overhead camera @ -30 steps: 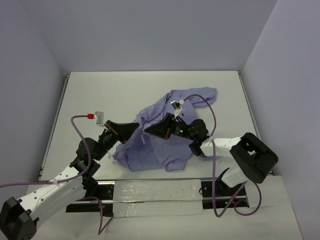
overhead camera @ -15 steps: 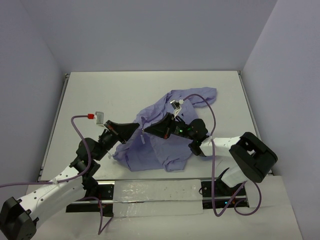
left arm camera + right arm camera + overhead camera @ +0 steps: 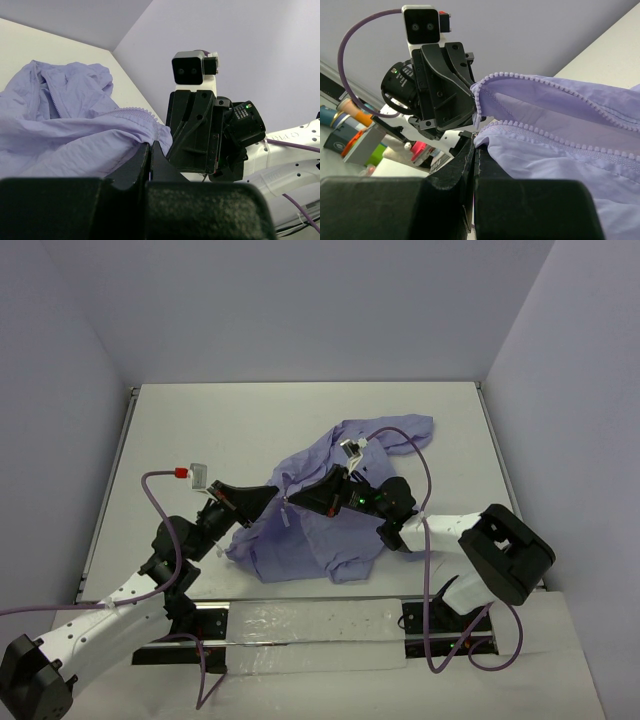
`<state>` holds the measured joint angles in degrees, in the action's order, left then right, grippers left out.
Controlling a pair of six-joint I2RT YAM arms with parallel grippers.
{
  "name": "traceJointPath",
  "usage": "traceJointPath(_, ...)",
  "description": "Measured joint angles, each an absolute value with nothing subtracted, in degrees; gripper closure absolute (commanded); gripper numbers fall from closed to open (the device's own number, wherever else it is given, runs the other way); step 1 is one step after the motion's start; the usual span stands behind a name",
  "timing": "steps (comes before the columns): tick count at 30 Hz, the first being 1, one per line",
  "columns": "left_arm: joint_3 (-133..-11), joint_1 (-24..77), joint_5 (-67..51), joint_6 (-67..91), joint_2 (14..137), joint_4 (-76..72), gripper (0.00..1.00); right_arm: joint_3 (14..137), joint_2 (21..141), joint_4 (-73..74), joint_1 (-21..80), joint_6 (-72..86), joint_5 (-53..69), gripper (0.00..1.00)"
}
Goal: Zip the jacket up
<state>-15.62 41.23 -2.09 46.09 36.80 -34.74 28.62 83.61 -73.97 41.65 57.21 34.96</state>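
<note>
The left gripper [image 3: 274, 491] and right gripper [image 3: 293, 502] meet over the jacket [image 3: 345, 535], jaws clamped on its zipper edges [image 3: 545, 82]. The hold apparently lines them up for joining.

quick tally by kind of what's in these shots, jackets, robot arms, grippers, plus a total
jacket: 1
robot arms: 2, left arm and right arm
grippers: 2, left gripper and right gripper, each shut on the jacket's zipper edge
total: 5
</note>
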Motion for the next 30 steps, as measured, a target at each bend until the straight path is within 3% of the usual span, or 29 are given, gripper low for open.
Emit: traceJointPath(30, -15.62, 41.34, -2.04, 46.09, 36.8, -34.74, 1.0, 28.6, 83.35, -73.97, 41.15, 57.19, 34.32, 1.0)
